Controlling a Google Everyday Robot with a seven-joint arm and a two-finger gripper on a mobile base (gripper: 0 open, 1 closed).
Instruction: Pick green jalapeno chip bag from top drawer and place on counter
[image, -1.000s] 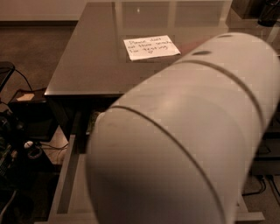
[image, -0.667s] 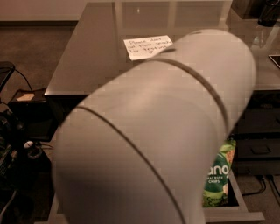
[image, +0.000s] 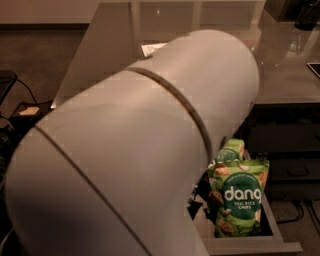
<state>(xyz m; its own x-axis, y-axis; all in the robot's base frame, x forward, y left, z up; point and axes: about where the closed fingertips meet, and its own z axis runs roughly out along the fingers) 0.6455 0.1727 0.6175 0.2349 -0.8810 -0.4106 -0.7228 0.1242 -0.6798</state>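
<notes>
While the broad pale-grey cylindrical arm link (image: 140, 150) fills your view, the gripper stays hidden behind it, so you cannot tell its state, nor where the olive-green jalapeno chip bag lies. At 5 o'clock, the shallow grey top drawer (image: 250, 246) holds two upright bright green "dang" pouches (image: 240, 200); the glossy grey counter (image: 95, 65) spans 12 o'clock.

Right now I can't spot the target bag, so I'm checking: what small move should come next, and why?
Probably swing the bulky white arm slightly aside before any grasp. It hides most of the shallow grey drawer and the gripper beneath it. Only bright green dang pouches and part of a dark chip bag show, and no dull olive-green chip bag.
</notes>
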